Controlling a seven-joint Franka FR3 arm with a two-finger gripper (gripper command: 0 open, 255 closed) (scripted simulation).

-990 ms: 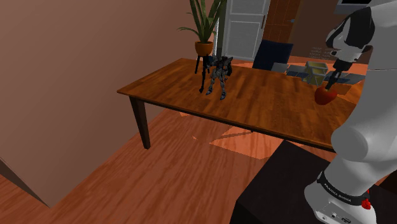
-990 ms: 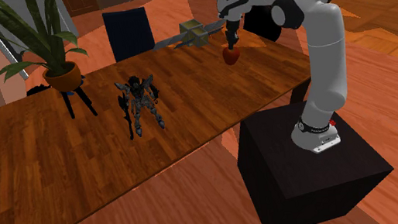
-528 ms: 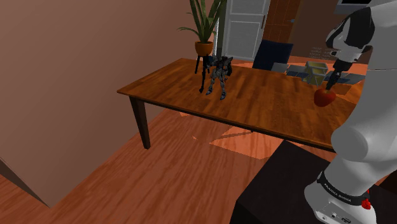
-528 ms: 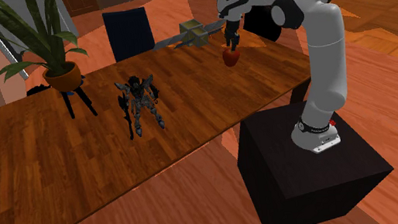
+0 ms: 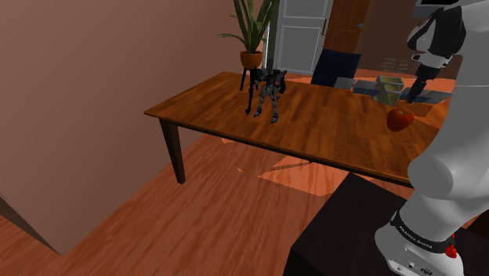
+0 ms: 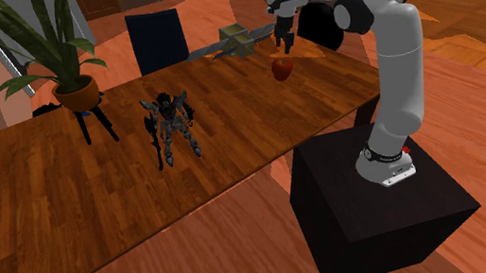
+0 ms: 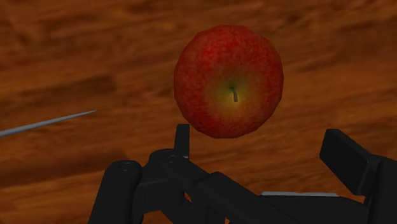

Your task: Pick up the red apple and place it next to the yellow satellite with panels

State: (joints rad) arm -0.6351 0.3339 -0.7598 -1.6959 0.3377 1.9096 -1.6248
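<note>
Since the earlier frame the gripper (image 5: pixel 411 96) has lifted away from the apple (image 5: pixel 400 119), which it had been clasping. The apple has kept almost the same position. The fingers now stand wide apart and hold nothing. In the wrist view the apple (image 7: pixel 229 81) lies beyond the parted fingers (image 7: pixel 182 140), clear of both, stem toward the camera.

The apple is at the table's (image 5: pixel 329 129) end nearest the arm, directly under the gripper and just beside the satellite (image 5: pixel 389 88). Whether it rests on the tabletop cannot be told.

The toy robot (image 5: pixel 269 92) stands mid-table, well apart from the apple, with the potted plant (image 5: pixel 251 47) just behind it. A dark blue chair (image 5: pixel 335 67) stands at the table's far side.
</note>
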